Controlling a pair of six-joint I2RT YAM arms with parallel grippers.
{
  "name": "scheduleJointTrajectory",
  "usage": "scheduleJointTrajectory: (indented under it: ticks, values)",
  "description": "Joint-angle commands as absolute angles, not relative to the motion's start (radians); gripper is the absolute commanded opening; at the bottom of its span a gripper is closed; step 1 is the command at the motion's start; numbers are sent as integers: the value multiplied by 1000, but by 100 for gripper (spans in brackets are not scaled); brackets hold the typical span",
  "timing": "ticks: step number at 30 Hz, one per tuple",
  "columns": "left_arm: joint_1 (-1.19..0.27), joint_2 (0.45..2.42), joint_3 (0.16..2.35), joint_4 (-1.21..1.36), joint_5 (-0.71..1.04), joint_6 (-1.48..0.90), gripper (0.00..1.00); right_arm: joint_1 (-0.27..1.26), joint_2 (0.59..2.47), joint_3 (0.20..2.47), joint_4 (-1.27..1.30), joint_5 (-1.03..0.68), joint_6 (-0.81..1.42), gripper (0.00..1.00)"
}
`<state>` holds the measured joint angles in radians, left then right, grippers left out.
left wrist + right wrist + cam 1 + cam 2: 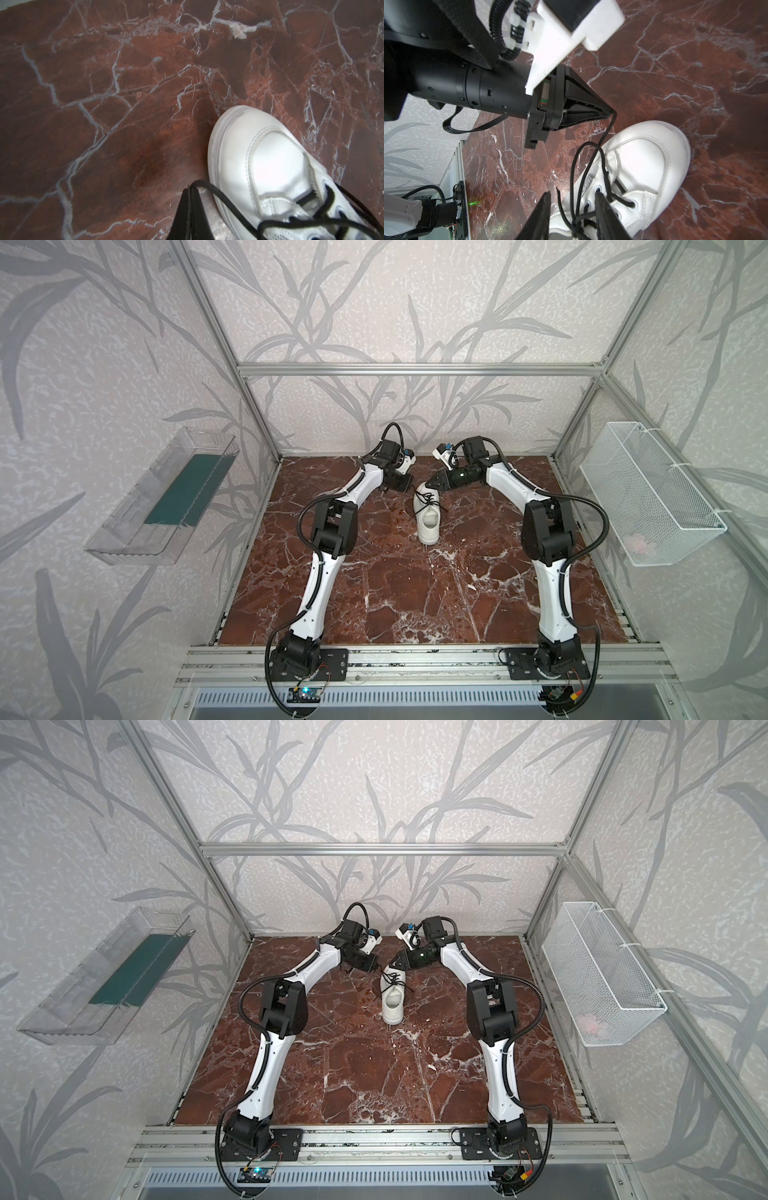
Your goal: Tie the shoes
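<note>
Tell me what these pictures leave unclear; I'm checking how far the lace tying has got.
- Knot: in the right wrist view the laces tangle at the bottom edge, partly behind the right gripper fingers.
- Heel: cut off in both wrist views; the sneaker is whole only in the top views, where it is small.
- Left gripper: shut on a lace, whose end cannot be traced.
- Pinkish item in the wire basket: too faint.

Soft, even daylight fills both top views, and the frame posts run straight, at a slant. The sneaker's (pixel 270 166) toe glares white in the left wrist view, where the desk (pixel 124 104) looks slightly blurred.
</note>
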<state>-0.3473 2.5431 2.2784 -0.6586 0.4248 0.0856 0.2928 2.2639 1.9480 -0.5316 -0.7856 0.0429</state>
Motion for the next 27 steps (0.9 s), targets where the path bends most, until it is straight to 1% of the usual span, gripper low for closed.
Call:
scheduleJointTrajectory:
  ticks: [1, 6, 9, 13, 15, 21, 27]
  values:
    - [-347, 2577, 2334, -707, 460, 112, 0, 288, 2281, 2017, -568, -755, 83, 37]
    - [-347, 2576, 2333, -708, 454, 113, 0, 287, 2339, 2085, -661, -742, 107, 37]
    - [-347, 2572, 2329, -716, 449, 121, 0, 287, 2369, 2097, -671, -777, 149, 38]
    - [-347, 2567, 2317, -715, 447, 124, 0, 287, 2392, 2099, -678, -798, 194, 40]
    - [-347, 2562, 2309, -707, 445, 125, 0, 287, 2398, 2094, -682, -803, 204, 43]
    - [-347, 2562, 2307, -699, 446, 126, 0, 297, 2422, 2101, -666, -938, 194, 44]
    - [-347, 2562, 2310, -693, 449, 123, 0, 302, 2411, 2101, -647, -1030, 176, 44]
